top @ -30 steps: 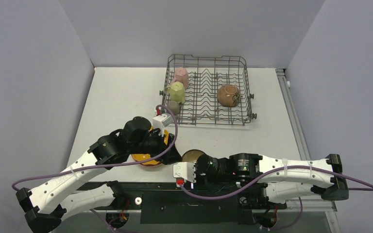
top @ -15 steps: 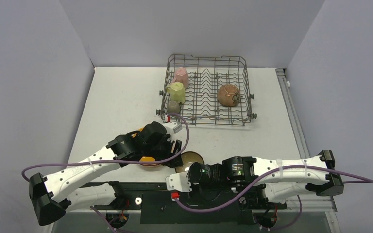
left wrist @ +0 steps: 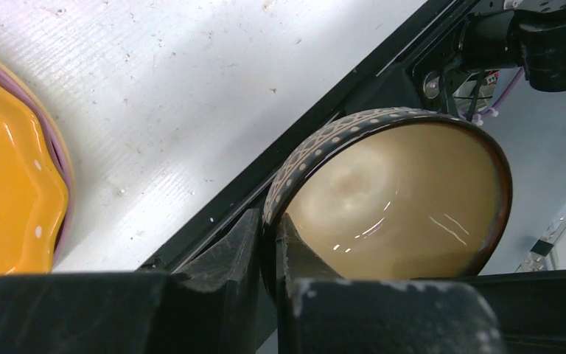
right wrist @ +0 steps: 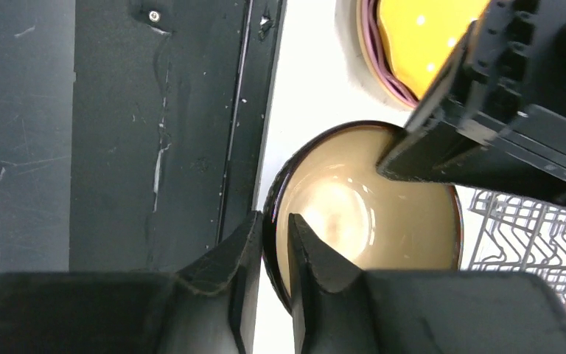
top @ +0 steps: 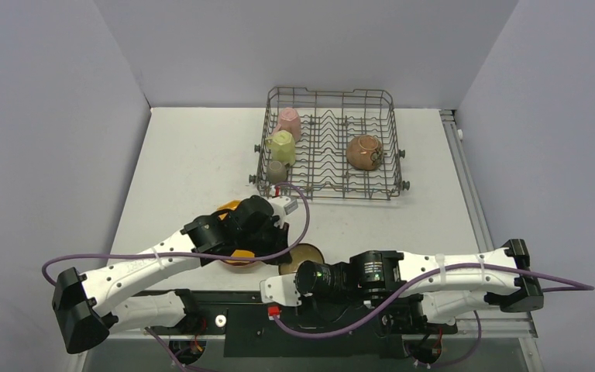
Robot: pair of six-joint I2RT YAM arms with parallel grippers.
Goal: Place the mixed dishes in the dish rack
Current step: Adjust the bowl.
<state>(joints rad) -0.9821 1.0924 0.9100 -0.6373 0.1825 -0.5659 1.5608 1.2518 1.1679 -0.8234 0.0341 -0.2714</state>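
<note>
The brown bowl (top: 304, 254) with the tan inside is held up in the air above the near edge of the table (top: 194, 155), just right of the stacked plates and well apart from the dish rack (top: 392, 139). Part of it hangs over the black base rail (left wrist: 317, 122). The left gripper (left wrist: 269, 221) is clamped on the bowl's rim, one finger against the dotted outer wall and the other inside against the tan surface. The right gripper (right wrist: 271, 221) straddles the opposite side of the same rim, one finger outside and one inside, jaws close together; whether they press on the rim cannot be told. In the right wrist view the left gripper's black body enters from the upper right and meets the far rim. The orange white-dotted plate (left wrist: 7, 199) lies on top of the pink plate (left wrist: 65, 158), of which only a thin edge shows; both are on the table beside the bowl, partly under the left arm. Inside the rack, along its left side, stand the pink mug (top: 287, 122), the pale yellow mug (top: 282, 144) and the small grey-olive cup (top: 277, 170), in that order from far to near. The second brown bowl (top: 365, 152) leans among the tines in the right half.
</note>
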